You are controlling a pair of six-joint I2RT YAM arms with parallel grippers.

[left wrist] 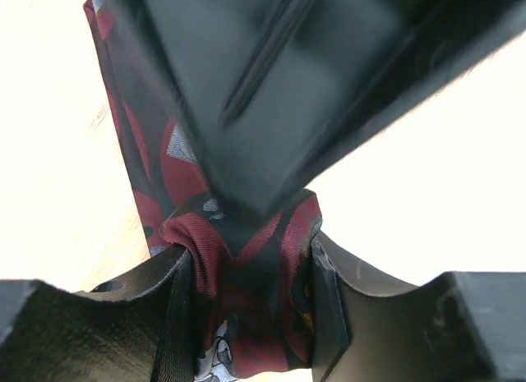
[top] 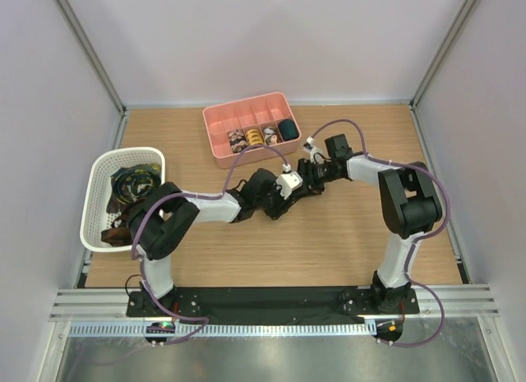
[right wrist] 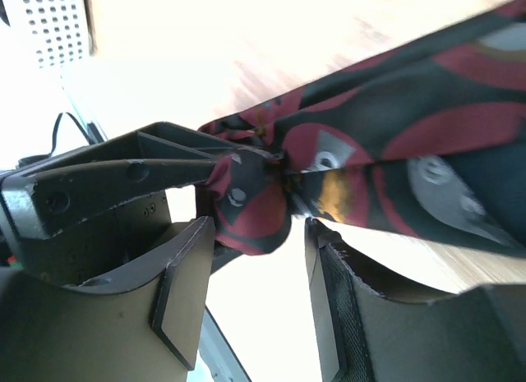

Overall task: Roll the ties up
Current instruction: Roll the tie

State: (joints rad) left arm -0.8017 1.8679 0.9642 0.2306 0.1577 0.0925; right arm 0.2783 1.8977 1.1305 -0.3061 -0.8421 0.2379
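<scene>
While tight in left tool, tie between right tool's pads, grip unclear.

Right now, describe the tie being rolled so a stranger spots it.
On the table near the pink tray, the arms meet. The tie sits between their end effectors: dark with red shapes, only partly rolled, unlike the coils in the tray or the heap in the white basket.

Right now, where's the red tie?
The tie sits mid-table in front of the pink tray; both wrist views show it pinched in the left gripper, between the fingers of the right gripper.
</scene>
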